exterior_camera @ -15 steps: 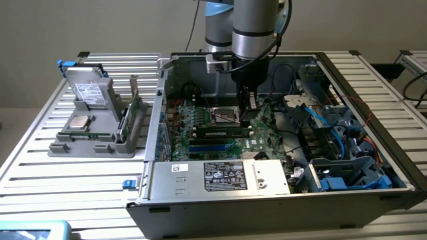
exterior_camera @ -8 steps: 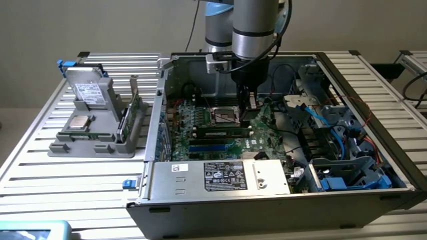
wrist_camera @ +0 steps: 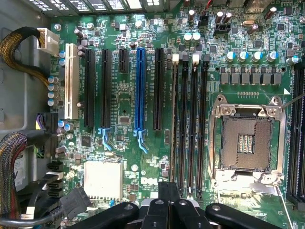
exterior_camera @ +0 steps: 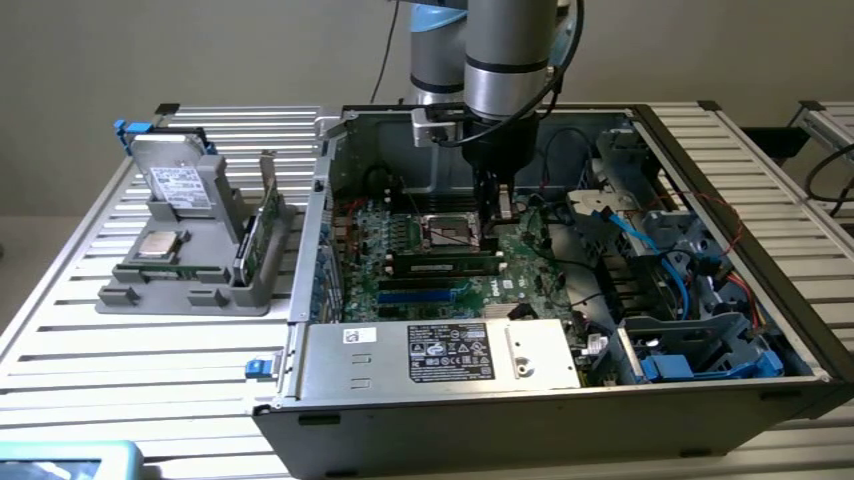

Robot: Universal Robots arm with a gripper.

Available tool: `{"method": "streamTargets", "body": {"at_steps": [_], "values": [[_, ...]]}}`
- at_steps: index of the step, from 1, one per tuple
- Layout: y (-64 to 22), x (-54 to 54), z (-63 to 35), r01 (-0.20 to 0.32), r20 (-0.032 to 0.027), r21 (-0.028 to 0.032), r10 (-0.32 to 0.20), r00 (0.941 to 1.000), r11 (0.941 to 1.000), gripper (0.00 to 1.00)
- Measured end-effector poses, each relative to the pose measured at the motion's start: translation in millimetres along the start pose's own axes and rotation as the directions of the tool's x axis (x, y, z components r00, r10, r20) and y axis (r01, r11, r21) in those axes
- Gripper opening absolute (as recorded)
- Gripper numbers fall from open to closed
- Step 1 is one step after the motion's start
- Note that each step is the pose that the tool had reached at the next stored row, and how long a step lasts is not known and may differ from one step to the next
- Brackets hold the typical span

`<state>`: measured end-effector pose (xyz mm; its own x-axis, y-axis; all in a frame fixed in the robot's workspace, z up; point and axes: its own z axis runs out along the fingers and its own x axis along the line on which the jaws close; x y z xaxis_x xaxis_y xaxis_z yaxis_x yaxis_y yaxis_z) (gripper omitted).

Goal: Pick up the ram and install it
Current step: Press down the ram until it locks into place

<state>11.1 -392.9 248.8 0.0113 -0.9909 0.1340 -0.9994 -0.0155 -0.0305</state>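
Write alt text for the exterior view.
The arm's gripper hangs inside an open computer case, low over the motherboard beside the processor socket; the ram appears seated upright just nearer the camera. A gray parts holder stands on the slatted table at the exterior view's left.

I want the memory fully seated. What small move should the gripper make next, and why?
Probably a short shift to bring the gripper over the top edge of the ram, so it could press down. The ram already stands in a slot beside the CPU socket, and the gripper hangs above the board, apart from it. Whether the ram is latched cannot be told.
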Motion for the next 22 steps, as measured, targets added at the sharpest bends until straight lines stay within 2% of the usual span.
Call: {"method": "streamTargets", "body": {"at_steps": [4,10,11,22], "values": [[2.6,-0.1,0.0,0.0,-0.0024,-0.0003,0.0,1.0,1.0,0.11],[3.4,-3.0,1.1,-0.002,-0.004,-0.0157,0.002,1.0,0.9999,0.11],[3.5,-3.6,1.6,-0.005,-0.0039,-0.0168,0.005,1.0,0.9998,0.11],[4.1,-3.8,10.6,-0.041,-0.0052,-0.0217,0.041,0.9992,0.9989,0.11]]}}
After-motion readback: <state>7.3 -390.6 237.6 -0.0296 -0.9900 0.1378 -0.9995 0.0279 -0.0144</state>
